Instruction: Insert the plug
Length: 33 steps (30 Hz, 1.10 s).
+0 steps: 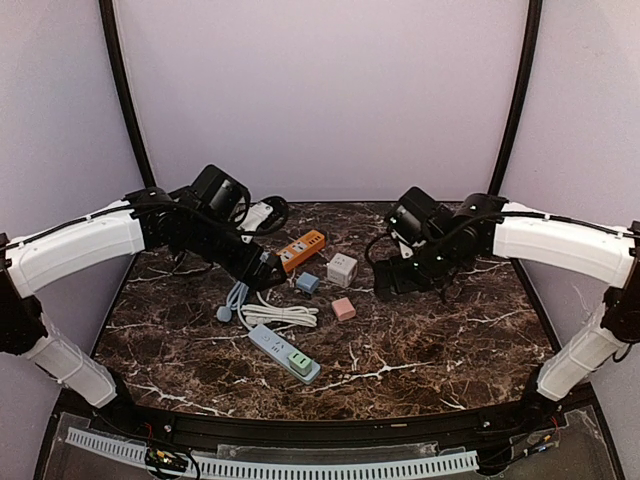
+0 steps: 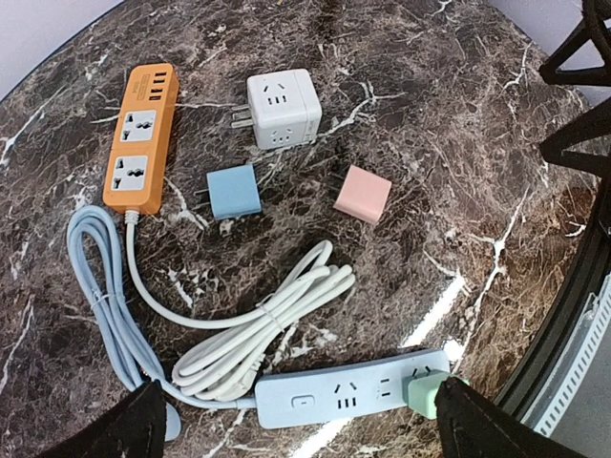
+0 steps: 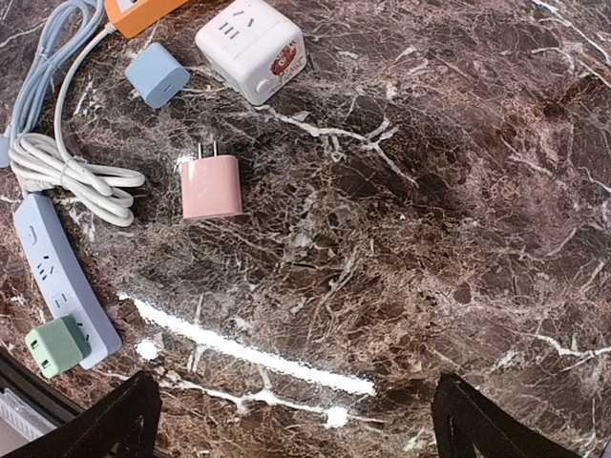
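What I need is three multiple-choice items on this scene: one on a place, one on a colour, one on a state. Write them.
1. The green plug sits:
A) in the pale blue strip
B) in the white cube
C) on the white cable

2. The strip with USB ports is:
A) white
B) orange
C) pink

3. The pink plug is:
A) stacked on the blue plug
B) plugged into the white cube
C) lying loose on the table

Answers:
1 A, it is seated at that strip's end.
2 B, the ports line one end of the orange strip.
3 C, its prongs are bare.
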Motion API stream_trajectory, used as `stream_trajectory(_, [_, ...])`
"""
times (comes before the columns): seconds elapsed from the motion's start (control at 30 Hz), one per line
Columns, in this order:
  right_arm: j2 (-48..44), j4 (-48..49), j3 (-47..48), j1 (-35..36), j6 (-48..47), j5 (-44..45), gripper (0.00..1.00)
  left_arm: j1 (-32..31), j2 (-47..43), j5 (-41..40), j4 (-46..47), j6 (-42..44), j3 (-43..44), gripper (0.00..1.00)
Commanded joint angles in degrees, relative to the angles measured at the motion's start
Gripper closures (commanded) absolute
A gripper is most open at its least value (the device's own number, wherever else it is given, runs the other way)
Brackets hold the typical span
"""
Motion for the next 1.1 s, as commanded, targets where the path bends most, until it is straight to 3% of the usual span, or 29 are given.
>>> stream_trajectory(0.0, [-2.1,9.4,-5.6,-1.4,-3.8,-1.2,0.01,0.2,3.3,2.1,-4.5,-3.3,5.2,0.01])
stream_trajectory(0.3, [-3.4,39.4,-20.4,-1.3,-13.5,-3.9,0.02,0.1,4.8,-1.9,-5.2,-9.9,8.7,0.02])
stream_trajectory(0.6, [-0.3,59.7,-28.6,-1.3,-20.9,-6.9,0.01,0.1,8.2,-9.5,-6.6,2.3,12.5,0.03])
stream_trajectory(1.07, [13.6,71.5,-26.8,1.5,-18.9,-3.5,0.01,0.2,5.6,-8.5,-6.3,4.3,9.7,0.03])
